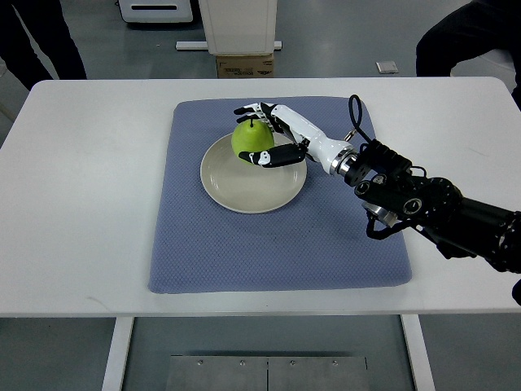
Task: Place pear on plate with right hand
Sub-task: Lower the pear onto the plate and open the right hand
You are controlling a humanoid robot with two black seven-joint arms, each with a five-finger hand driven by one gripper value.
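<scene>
A green pear [250, 139] sits over the far part of a round cream plate [244, 186] that lies on a blue-grey mat. My right hand [262, 133] reaches in from the right, its white and black fingers curled around the pear, thumb on the near side and the other fingers over the top. I cannot tell whether the pear's base touches the plate. My left arm does not show.
The blue-grey mat [277, 244] covers the middle of a white table [81, 204]. A cardboard box [244, 65] and white equipment stand on the floor beyond the far edge. People's dark clothing shows at the top left [41, 37] and top right [464, 37].
</scene>
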